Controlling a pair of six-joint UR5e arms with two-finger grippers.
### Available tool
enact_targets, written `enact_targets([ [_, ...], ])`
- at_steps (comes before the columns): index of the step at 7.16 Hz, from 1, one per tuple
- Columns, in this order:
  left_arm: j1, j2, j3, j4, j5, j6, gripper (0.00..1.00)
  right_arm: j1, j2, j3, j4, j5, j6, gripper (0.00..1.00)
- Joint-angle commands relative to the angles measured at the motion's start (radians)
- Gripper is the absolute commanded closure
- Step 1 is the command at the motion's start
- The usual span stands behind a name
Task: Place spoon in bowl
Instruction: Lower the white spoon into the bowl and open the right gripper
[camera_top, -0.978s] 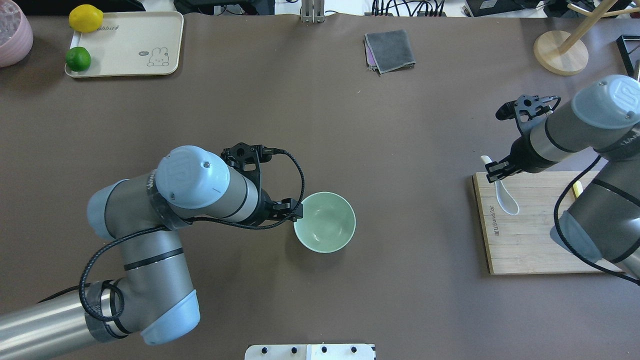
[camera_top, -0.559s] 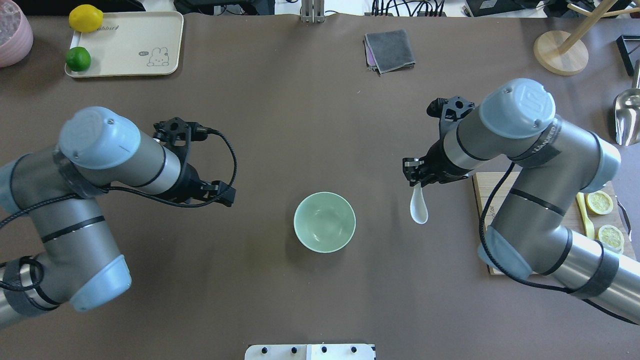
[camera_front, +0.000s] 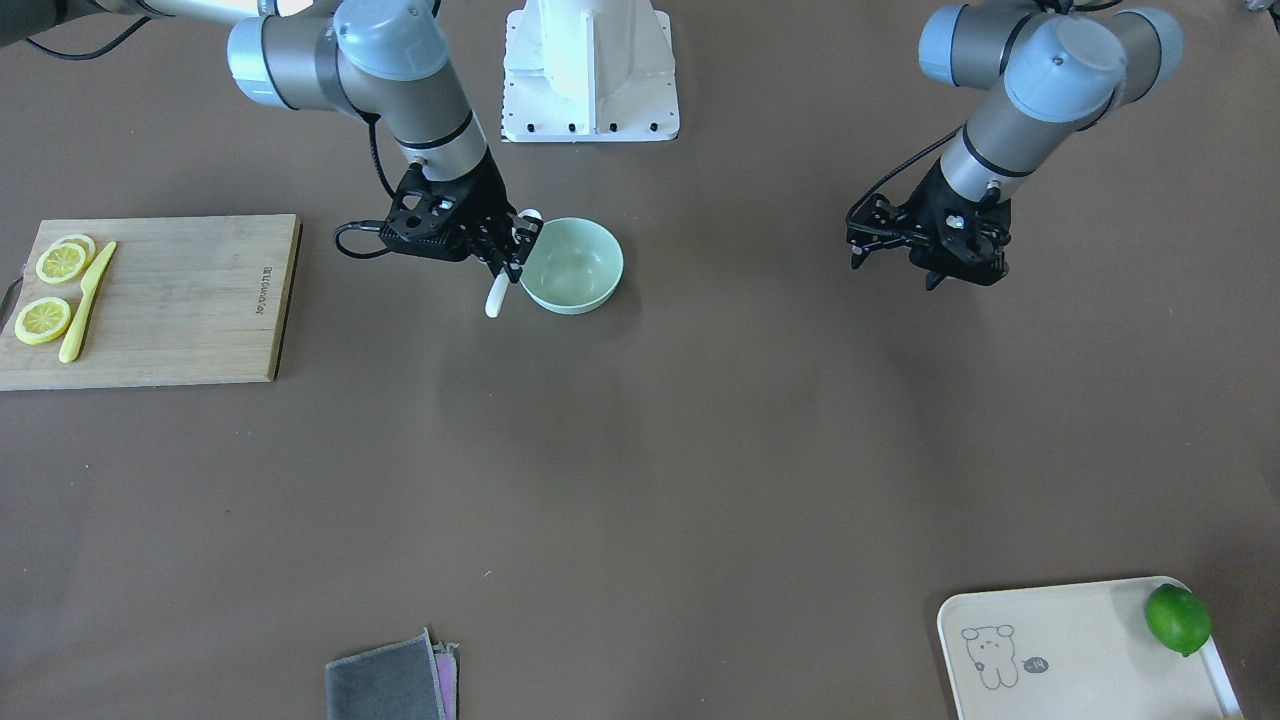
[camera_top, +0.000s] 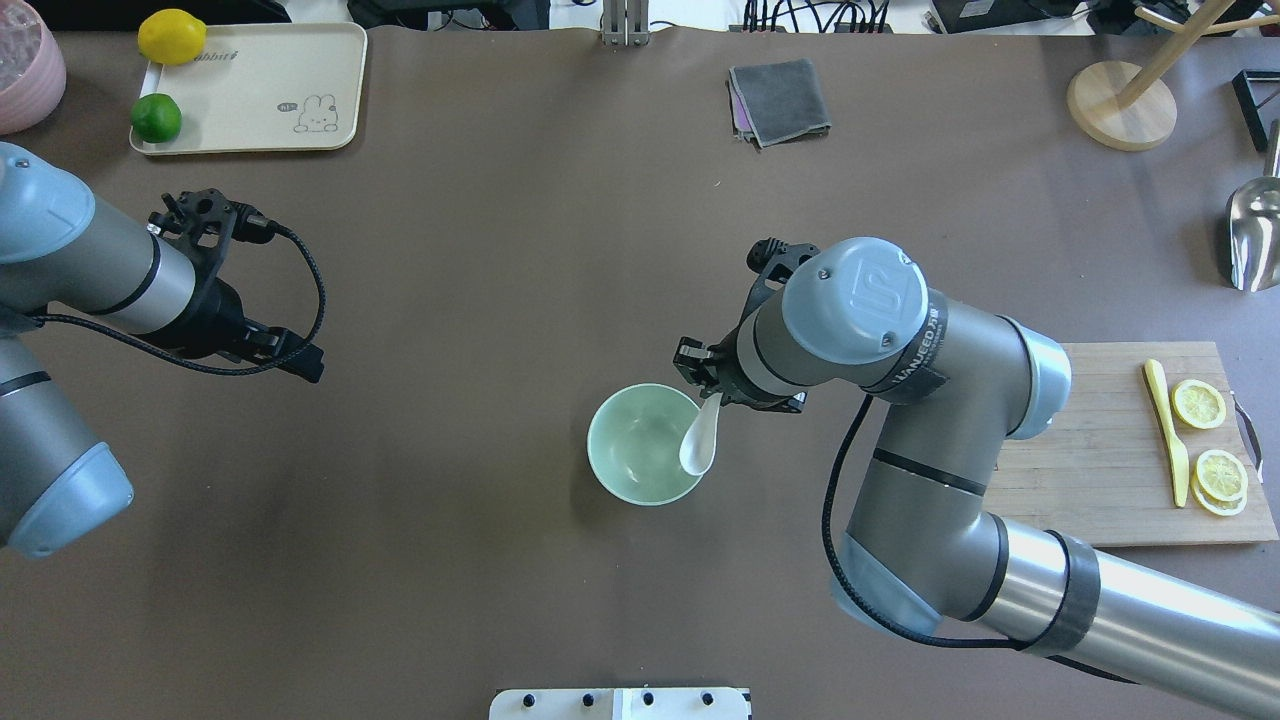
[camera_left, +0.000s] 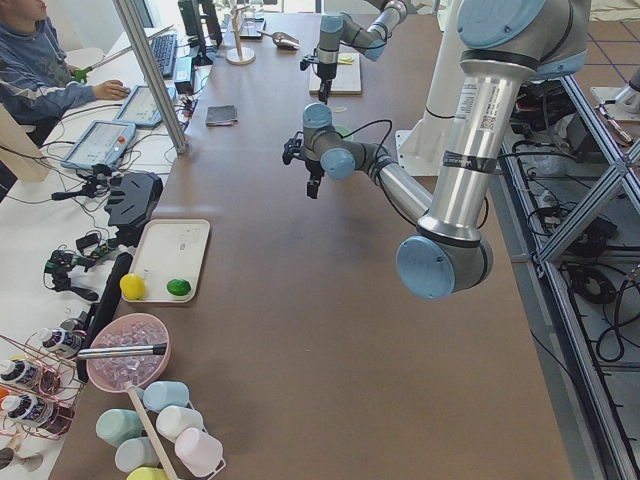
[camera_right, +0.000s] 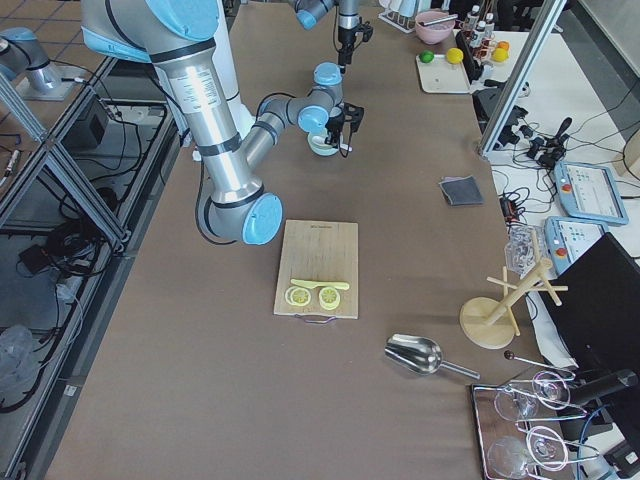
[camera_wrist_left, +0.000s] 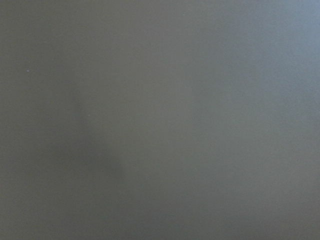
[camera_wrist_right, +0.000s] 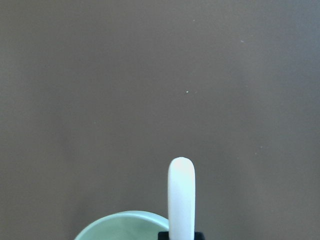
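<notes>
Left arm is coming in from the overhead view's left edge with its wrist bent. The left gripper (camera_top: 305, 362) is hanging over bare desk (camera_top: 480, 250), well apart from the bowl (camera_top: 630, 455). Nothing is showing between its fingers, and they are parted wide. The left wrist camera is giving only blurred brown desk.

Right arm is arching in from the lower right, elbow high. The right gripper (camera_top: 712, 392) is pointing down at the bowl's right-hand rim. Its fingers are pinching the handle of the spoon (camera_top: 700, 445), which is hanging scoop-down and slanted, with the handle end sticking up past them.

Containers, left to right in the overhead view:
- A pink dish (camera_top: 25, 80) is sitting at the far left corner.
- A cream tray (camera_top: 260, 100) is carrying a lemon (camera_top: 172, 36) and a lime (camera_top: 156, 117).
- The bowl is sitting mid-desk, its pale green inside showing beside the scoop.
- A cutting board (camera_top: 1060, 460) is carrying a yellow knife (camera_top: 1165, 430) and two lemon slices (camera_top: 1198, 403).

Views are disagreeing on the scoop:
- Overhead is placing it over the bowl's inner right side.
- Front-facing is showing the spoon (camera_front: 496, 298) alongside the bowl (camera_front: 580, 265), outside its rim, so whether the scoop is within the rim cannot be told.
- The right wrist camera is catching only the spoon (camera_wrist_right: 181, 190) handle tip and an arc of the bowl (camera_wrist_right: 120, 222).

The left side view is showing the pink dish (camera_left: 125, 345) filled with pale clear lumps.
</notes>
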Motion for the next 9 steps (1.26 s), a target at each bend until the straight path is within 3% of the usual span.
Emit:
enact_targets([
  [1,-0.009,0.0,0.012,-0.002,-0.004,0.017,0.02,-0.045,0.043,-0.037,-0.023,-0.066,0.042,1.0],
  [2,-0.009,0.0,0.012,-0.002,-0.004,0.017,0.02,-0.047,0.041,-0.038,-0.022,-0.067,0.042,0.89],
  [4,-0.01,-0.006,0.023,-0.002,-0.004,0.017,0.02,-0.045,0.041,-0.043,-0.019,-0.067,0.039,0.0],
  [5,-0.016,-0.011,0.039,-0.002,-0.004,0.019,0.02,-0.025,0.04,-0.04,-0.023,-0.06,0.027,0.0],
  [7,-0.059,-0.003,0.046,0.001,-0.009,0.075,0.02,0.071,0.008,-0.025,-0.026,0.038,-0.035,0.0],
  [9,-0.128,0.05,0.064,0.002,-0.027,0.195,0.02,0.175,-0.186,0.091,-0.025,0.122,-0.285,0.0],
])
